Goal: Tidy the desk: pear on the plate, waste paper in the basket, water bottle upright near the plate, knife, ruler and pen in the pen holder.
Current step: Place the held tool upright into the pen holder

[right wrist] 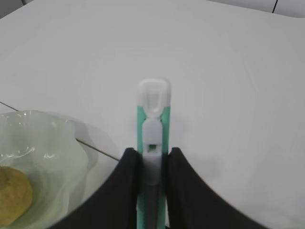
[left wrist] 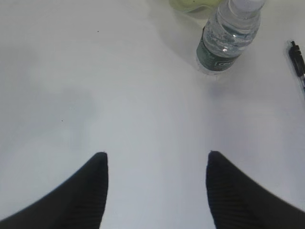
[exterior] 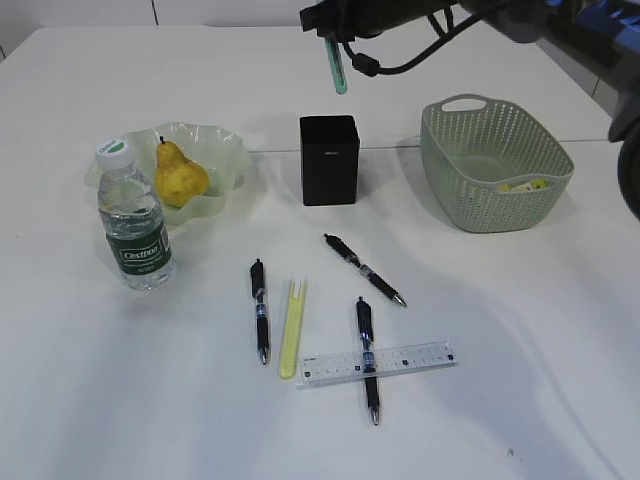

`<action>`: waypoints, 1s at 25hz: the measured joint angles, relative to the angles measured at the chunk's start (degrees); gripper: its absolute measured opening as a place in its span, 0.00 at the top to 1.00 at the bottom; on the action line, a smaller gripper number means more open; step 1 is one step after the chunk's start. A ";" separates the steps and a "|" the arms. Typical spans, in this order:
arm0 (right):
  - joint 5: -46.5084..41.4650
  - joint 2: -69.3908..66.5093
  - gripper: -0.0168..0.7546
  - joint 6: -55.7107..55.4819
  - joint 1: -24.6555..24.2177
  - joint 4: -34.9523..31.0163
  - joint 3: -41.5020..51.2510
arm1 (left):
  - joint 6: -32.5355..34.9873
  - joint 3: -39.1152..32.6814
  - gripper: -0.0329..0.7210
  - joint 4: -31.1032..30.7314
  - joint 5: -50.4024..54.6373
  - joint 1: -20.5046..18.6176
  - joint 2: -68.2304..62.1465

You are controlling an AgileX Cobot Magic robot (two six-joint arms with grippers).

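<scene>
My right gripper (right wrist: 152, 151) is shut on a teal and white knife (right wrist: 153, 109). In the exterior view that knife (exterior: 338, 68) hangs blade end down from the right gripper (exterior: 328, 32), above the black pen holder (exterior: 329, 160). The pear (exterior: 180, 178) lies on the wavy plate (exterior: 228, 150), and the water bottle (exterior: 133, 220) stands upright beside it. Three pens (exterior: 260, 312) (exterior: 364, 269) (exterior: 368, 358) and the clear ruler (exterior: 410, 359) lie on the table. Yellow waste paper (exterior: 526, 185) rests in the basket (exterior: 480, 150). My left gripper (left wrist: 157, 160) is open over bare table, short of the bottle (left wrist: 228, 38).
A pale yellow knife-like strip (exterior: 292, 328) lies between the left pen and the ruler. One pen crosses over the ruler. The table's far edge runs behind the basket. The plate (right wrist: 45, 138) with the pear (right wrist: 14, 193) shows at the lower left of the right wrist view.
</scene>
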State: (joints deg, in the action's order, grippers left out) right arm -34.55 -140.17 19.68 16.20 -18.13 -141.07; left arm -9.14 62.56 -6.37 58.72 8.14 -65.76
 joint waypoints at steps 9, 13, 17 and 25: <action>8.86 -2.03 0.80 3.54 1.02 -0.52 1.38 | 0.00 0.00 0.35 -1.32 -0.40 0.00 0.00; 10.84 -2.03 0.80 3.61 1.02 -0.52 4.25 | 0.00 0.00 0.35 -1.69 -1.28 0.00 0.00; 14.06 -2.03 0.80 3.74 1.02 -0.55 7.08 | 0.00 0.00 0.35 -2.04 -1.35 0.00 0.00; 17.86 -2.03 0.80 3.74 1.60 -0.85 8.76 | 0.00 0.00 0.36 -2.48 -1.42 0.00 0.00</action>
State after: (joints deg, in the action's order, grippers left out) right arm -16.70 -142.21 23.43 17.79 -18.98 -132.31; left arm -9.14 62.56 -8.86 57.30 8.14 -65.76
